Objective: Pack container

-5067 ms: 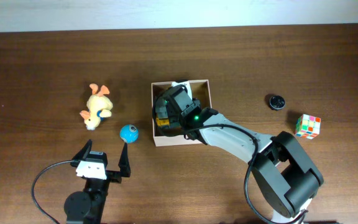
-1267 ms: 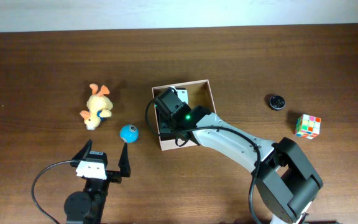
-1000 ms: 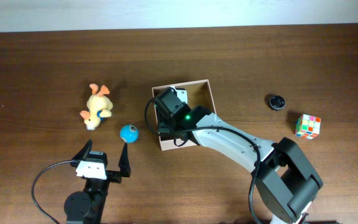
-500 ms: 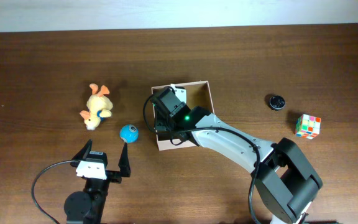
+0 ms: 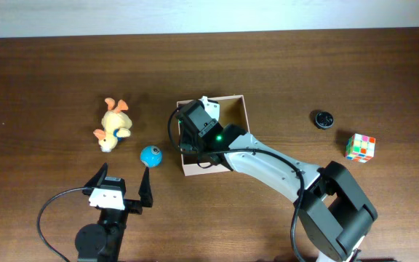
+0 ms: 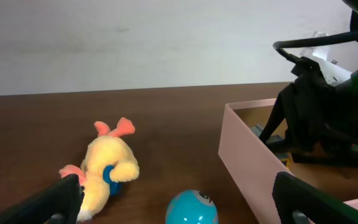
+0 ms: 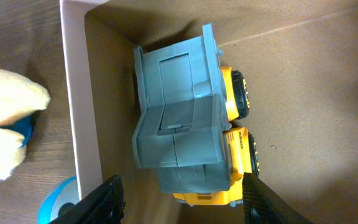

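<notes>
Since a few seconds ago the right arm has slid its wrist over toward the left wall of the container (image 5: 238, 97), and the box has twitched a little on the table (image 5: 49, 73) with it. The right claw (image 7: 182, 185) hangs low inside the box with its fingers spread. A grey and yellow toy truck (image 7: 179, 124) lies on the brown floor just ahead of them. A strip of bare cardboard shows between the truck and the left finger, so I judge it let go rather than pinched, though the right finger sits very close to its wheels. The container is directly under this claw, and the claw's left finger is right at the white wall. To my eye the step in hand is getting out cleanly. That means rising straight up with the fingers kept apart, so they do not hook that wall and drag the box again or catch the truck. Outside the wall, to the claw's left, lie a blue ball (image 5: 150, 155) fairly near and a plush duck (image 5: 113, 124) farther out. Well off to its right sit a small black disc (image 5: 323, 118) and a puzzle cube (image 5: 361, 147). The left claw (image 5: 124, 177) rests wide open in front of the ball, apart from it. The box wall stands between the right claw and the ball and duck.
</notes>
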You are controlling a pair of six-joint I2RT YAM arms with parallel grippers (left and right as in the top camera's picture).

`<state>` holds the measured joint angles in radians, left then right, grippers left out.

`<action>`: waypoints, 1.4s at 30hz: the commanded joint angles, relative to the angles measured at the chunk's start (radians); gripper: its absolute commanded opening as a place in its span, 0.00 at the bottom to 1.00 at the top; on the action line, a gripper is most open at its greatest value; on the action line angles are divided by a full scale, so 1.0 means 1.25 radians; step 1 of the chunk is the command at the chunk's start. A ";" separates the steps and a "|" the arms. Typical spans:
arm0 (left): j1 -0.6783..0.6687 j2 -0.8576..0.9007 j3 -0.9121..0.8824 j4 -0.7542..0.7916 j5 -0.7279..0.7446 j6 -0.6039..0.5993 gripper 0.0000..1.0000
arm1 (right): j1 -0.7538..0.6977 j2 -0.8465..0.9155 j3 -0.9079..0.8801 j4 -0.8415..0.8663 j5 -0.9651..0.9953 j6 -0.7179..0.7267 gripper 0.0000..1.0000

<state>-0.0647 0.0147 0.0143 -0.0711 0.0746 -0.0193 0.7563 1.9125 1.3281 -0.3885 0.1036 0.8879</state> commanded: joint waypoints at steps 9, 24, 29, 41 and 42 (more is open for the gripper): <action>0.004 -0.008 -0.004 -0.001 0.006 0.013 0.99 | 0.007 0.006 0.016 0.019 0.010 0.077 0.56; 0.004 -0.008 -0.004 -0.001 0.006 0.013 0.99 | -0.002 0.006 0.016 0.053 0.007 0.153 0.56; 0.004 -0.008 -0.004 -0.001 0.006 0.013 0.99 | -0.021 0.006 0.016 0.001 0.008 0.148 0.57; 0.004 -0.008 -0.004 -0.001 0.006 0.013 0.99 | -0.045 -0.008 0.044 -0.068 0.007 -0.052 0.66; 0.004 -0.008 -0.004 -0.001 0.006 0.013 0.99 | -0.045 -0.015 0.054 -0.079 0.007 -0.078 0.66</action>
<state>-0.0647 0.0147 0.0143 -0.0711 0.0746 -0.0193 0.7013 1.9125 1.3457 -0.4686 0.1036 0.9100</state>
